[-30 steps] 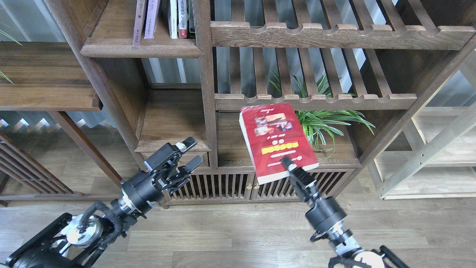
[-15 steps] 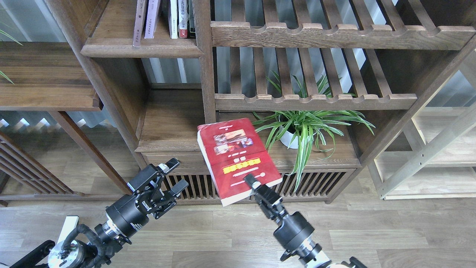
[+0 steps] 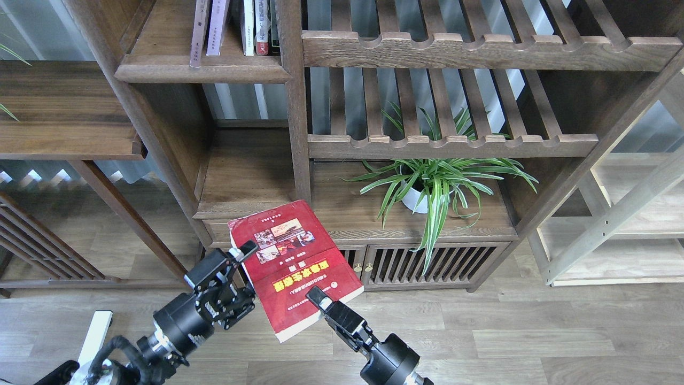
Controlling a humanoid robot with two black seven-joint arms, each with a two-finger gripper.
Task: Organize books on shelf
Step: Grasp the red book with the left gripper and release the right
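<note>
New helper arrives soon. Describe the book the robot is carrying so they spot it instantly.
Find the dark wooden bookcase, then look in front of its low cabinet doors. There the right gripper holds a red book over the floor. Unlike the thin upright volumes above, it lies face up, showing photos and a yellow title band.

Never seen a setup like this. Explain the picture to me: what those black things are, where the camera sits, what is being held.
The camera sits in a humanoid robot's head, looking forward and down at a dark wooden bookcase. The two black things rising from the bottom edge are its arms. Each ends in a gripper with two jaws. The right gripper is shut on the near edge of a red book with a yellow title band, holding it in the air in front of the bookcase. The left gripper is open, at the book's left edge; whether it touches the book, I cannot tell. On an upper shelf a few books stand upright. Lower right, a potted plant stands on the cabinet top.
</note>
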